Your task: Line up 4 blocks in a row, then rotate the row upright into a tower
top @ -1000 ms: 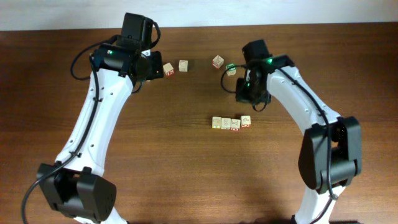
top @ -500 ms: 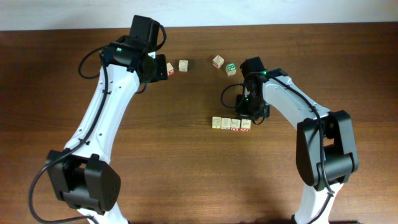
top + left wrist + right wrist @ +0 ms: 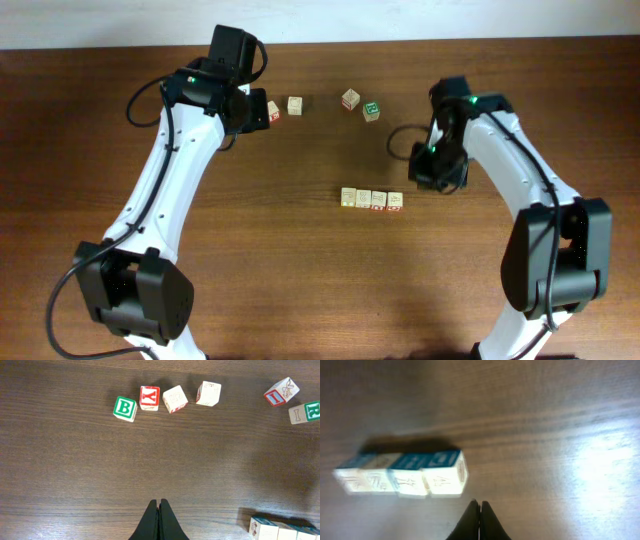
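The table point(image 3: 300, 290) is dark brown with streaky wood grain. The row of four blocks point(image 3: 371, 199) is pale wood with small red marks, and its side faces look teal-blue from the right wrist. Upper left of the left wrist view: green-framed B block point(image 3: 124, 408), red Y block point(image 3: 149, 398).

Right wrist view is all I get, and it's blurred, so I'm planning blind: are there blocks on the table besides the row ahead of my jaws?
Observer: Yes. Beyond that row of four blocks, the left wrist view shows six loose blocks.
Operator: Which lie nearest the row?
Observer: A green R block, with a red I block turned askew beside it. Both sit apart from the row.
Operator: And the left arm?
Observer: The left gripper has its jaws shut on nothing.
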You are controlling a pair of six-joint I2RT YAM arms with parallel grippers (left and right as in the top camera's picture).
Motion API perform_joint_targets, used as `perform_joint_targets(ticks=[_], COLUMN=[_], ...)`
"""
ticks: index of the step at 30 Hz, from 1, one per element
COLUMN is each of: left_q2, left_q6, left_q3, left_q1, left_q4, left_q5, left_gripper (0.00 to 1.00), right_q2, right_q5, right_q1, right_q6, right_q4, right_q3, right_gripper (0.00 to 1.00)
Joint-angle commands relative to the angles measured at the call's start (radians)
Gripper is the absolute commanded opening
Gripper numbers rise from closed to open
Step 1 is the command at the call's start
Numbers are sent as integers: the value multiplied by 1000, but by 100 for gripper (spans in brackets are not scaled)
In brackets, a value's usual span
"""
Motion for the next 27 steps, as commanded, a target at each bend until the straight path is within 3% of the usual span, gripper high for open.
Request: perform_joint_targets(ticks=[1, 5, 18, 26, 27], left_q2=[6, 6, 6, 6, 6], left_q6=[9, 9, 9, 16, 103], left_q3=[1, 1, 1, 1, 1], left_q1=[-5, -5, -5, 52, 66], left_q4=[2, 2, 0, -149, -149], left_q5=[-11, -11, -11, 93, 160], left_gripper=[0, 0, 0, 0, 0], right_q2=[-1, -1, 5, 4, 4], right_q5=[4, -13, -140, -156, -185], right_q1=[5, 26, 208, 245, 228], right_q6=[-10, -10, 17, 17, 17], right_q4=[87, 207, 436, 462, 439], right_q3=[-124, -201, -204, -186, -154], right_gripper=[4, 5, 5, 5, 5])
